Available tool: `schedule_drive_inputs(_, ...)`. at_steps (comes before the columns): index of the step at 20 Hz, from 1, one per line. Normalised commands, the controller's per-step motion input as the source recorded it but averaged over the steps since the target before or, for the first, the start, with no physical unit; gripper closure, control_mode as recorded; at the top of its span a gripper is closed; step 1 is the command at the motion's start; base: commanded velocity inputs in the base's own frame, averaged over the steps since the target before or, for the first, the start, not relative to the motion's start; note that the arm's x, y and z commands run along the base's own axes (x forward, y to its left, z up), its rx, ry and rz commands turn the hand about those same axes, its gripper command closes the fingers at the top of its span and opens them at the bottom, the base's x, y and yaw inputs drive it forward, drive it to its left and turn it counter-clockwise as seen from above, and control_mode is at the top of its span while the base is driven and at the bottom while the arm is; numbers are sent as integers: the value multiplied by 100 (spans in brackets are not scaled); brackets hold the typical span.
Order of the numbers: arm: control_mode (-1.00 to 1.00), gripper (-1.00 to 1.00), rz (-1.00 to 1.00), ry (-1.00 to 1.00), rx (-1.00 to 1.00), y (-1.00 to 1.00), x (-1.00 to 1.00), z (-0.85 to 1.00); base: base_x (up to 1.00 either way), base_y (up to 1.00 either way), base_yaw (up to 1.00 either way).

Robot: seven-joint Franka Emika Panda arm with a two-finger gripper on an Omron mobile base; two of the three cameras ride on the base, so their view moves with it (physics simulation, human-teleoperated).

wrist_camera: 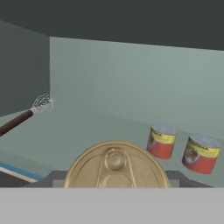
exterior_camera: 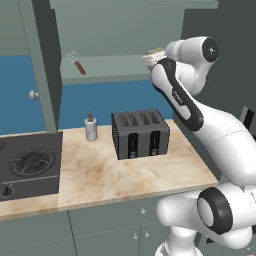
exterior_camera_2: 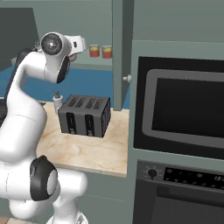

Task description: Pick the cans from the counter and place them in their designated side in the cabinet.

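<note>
My gripper point(exterior_camera: 150, 60) is raised to the open cabinet point(exterior_camera: 112, 67) at shelf height and is shut on a can point(wrist_camera: 115, 168). In the hand view that can's round gold pull-tab lid sits right in front of the camera and hides the fingertips. In the left base view the held can point(exterior_camera: 154, 51) peeks out at the hand, over the right end of the shelf. Two red cans with yellow bands point(wrist_camera: 161, 141) point(wrist_camera: 201, 154) stand upright on the shelf board point(wrist_camera: 87, 131), to the right of the held one. From the right base view they stand side by side point(exterior_camera_2: 94, 50) point(exterior_camera_2: 106, 51) just beyond the hand point(exterior_camera_2: 79, 43).
A whisk with a brown handle point(exterior_camera: 76, 62) lies at the shelf's left end. The cabinet door point(exterior_camera: 44, 65) stands open on the left. On the counter point(exterior_camera: 125, 175) sit a black toaster point(exterior_camera: 140, 134) and a pale pump bottle point(exterior_camera: 90, 127). A stove point(exterior_camera: 27, 165) is left, a wall oven point(exterior_camera_2: 183, 109) right.
</note>
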Motion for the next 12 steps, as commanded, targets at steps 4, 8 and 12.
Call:
schedule_drive_inputs(4, -100, 100, -3, 0, 0, 0, 28, 0, 0, 0, 0)
schedule_drive_inputs(8, -100, 100, -4, 0, 0, 0, 22, 0, 0, 0, 0)
schedule_drive_inputs(12, -100, 100, -5, 0, 0, 0, 14, 0, 0, 0, 0)
